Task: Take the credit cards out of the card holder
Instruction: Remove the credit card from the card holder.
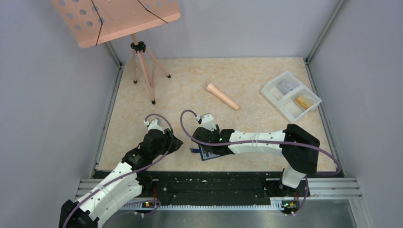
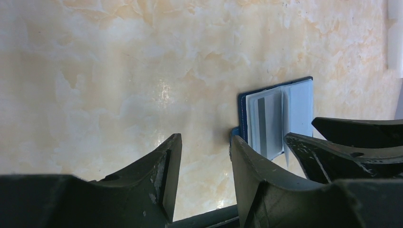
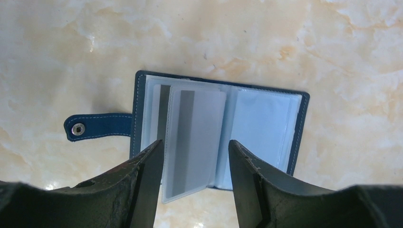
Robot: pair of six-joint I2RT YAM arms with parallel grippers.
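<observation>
The card holder lies open on the desk, a grey card not yet out, and the left fingers and right fingers are spread, holding nothing.

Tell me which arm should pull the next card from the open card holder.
Right. The right gripper, open, straddles the grey card in the card holder, while the left gripper hangs open beside it, over the table.
</observation>
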